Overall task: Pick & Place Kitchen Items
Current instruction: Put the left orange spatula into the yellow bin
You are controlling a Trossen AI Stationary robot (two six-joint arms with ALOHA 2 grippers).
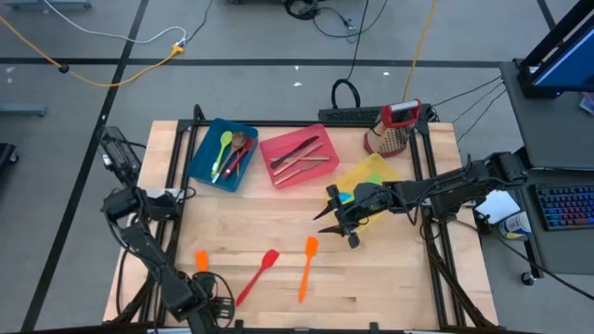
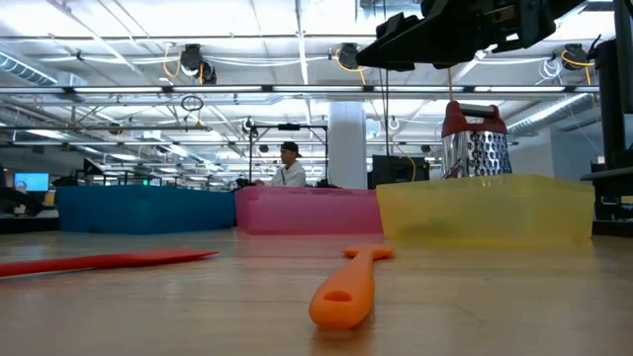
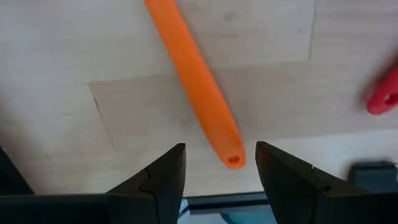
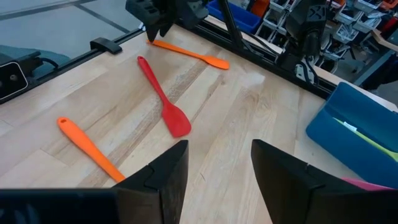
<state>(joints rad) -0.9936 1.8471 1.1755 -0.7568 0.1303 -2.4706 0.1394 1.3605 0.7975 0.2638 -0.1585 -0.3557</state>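
A: Spatulas left on the wood: three. Left gripper [image 3: 221, 180] sits at 7 o'clock on the table, jaws wide, nothing between them. Handle end of an orange spatula [image 3: 198, 87] lies just ahead of the gap, not touching either finger [image 3: 163, 180].

B: So the step in hand, by my reading, is the grasp on that handle?

A: Likely. To do it well: centre the gap over the handle, turn the wrist so the fingers cross it squarely, come down until the tips nearly meet the wood, then close. The handle is slim and low, so a high close would probably miss or pinch only the tip.

B: Right gripper?

A: Right gripper [image 1: 336, 218] hangs above the table near its centre, jaws also wide and empty, touching nothing. Below and toward 6 o'clock of it lies a second orange spatula [image 1: 305, 270]; the red spatula [image 1: 257, 276] is just beside that, at its 9 o'clock.

B: Farther out?

A: Bins at 12 o'clock: blue bin [image 1: 200, 160], pink bin [image 1: 271, 148], both already holding utensils; yellow bin [image 1: 371, 171] by the right arm. Grater [image 1: 393, 129] at 1 o'clock, not for sorting.
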